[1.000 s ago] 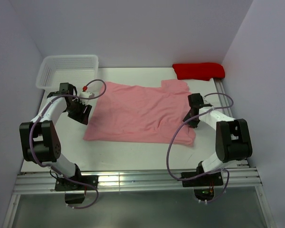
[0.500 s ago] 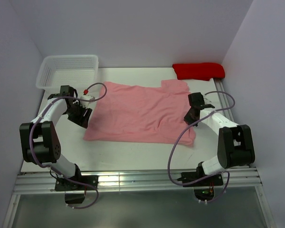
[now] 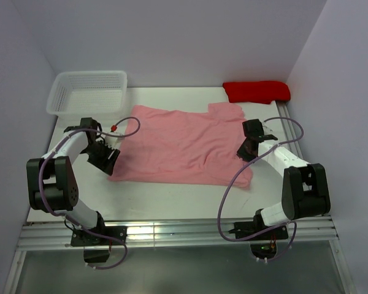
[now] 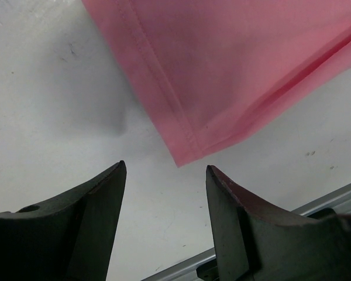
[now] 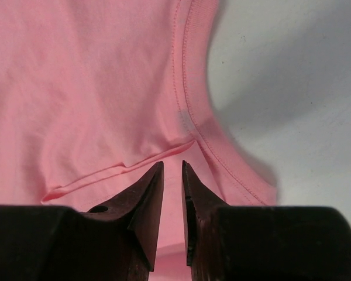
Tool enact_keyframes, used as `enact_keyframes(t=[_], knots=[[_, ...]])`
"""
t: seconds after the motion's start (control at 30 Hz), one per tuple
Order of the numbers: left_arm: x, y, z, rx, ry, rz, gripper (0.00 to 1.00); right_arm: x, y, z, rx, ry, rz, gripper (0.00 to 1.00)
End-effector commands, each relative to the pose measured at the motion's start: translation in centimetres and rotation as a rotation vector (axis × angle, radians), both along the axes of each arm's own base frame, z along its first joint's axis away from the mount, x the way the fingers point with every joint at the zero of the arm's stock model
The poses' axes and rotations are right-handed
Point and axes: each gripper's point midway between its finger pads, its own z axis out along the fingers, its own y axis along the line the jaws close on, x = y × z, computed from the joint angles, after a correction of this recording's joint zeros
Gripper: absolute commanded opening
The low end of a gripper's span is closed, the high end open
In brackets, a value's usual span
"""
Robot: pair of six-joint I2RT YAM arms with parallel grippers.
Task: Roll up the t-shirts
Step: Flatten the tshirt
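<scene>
A: Item, left gripper (image 4: 166,166): jaws wide, empty, just short of the hem corner of the soft light-pink fabric t-shirt (image 3: 184,144), which lies flat mid-surface on the white table (image 3: 172,199).
B: Item, right gripper (image 5: 172,164): jaws narrow over a fold, grip unclear. Hazard: one side slips, roll skews.

Setting: robot test cell in a lab.

Evidence:
- White table (image 3: 172,196) boxed in by plain pale lilac walls (image 3: 172,37) at 9, 12 and 3 o'clock.
- Black-and-white left arm (image 3: 52,184) and right arm (image 3: 303,190) bolted to a metal rail (image 3: 172,233) along the 6 o'clock edge, with purple cables (image 3: 224,202) looping off them.
- Props on the table: white plastic basket (image 3: 56,98) at 10 o'clock, red cloth (image 3: 256,91) at 1 o'clock, pink t-shirt (image 3: 178,144) spread flat at centre.
</scene>
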Motion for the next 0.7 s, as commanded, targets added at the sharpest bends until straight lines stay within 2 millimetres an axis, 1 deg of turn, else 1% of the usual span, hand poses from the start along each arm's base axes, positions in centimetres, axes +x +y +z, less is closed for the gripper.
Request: enact_keyframes(t=[0.0, 0.17, 0.23, 0.5, 0.53, 0.6, 0.67], knots=[[-0.3, 0.2, 0.2, 0.007, -0.010, -0.021, 0.63, 0.4, 0.2, 1.0, -0.008, -0.041, 0.007, 0.26], [-0.9, -0.1, -0.9, 0.004, 0.025, -0.025, 0.63, 0.2, -0.1, 0.8, -0.022, -0.032, 0.005, 0.27], [-0.8, -0.2, -1.1, 0.003, 0.027, -0.022, 0.62, 0.2, -0.1, 0.9, -0.021, -0.035, 0.007, 0.27], [-1.3, -0.7, -2.3, -0.003, 0.066, -0.029, 0.55, 0.2, -0.3, 1.0, -0.033, -0.034, 0.007, 0.28], [-1.6, -0.8, -2.5, -0.006, 0.079, -0.032, 0.52, 0.2, -0.3, 0.9, -0.033, -0.032, 0.007, 0.28], [-1.6, -0.9, -2.8, -0.005, 0.083, -0.034, 0.52, 0.2, -0.3, 0.9, -0.035, -0.031, 0.007, 0.28], [-1.7, -1.0, -3.0, -0.005, 0.092, -0.037, 0.46, 0.3, -0.3, 0.8, -0.033, -0.031, 0.007, 0.28]])
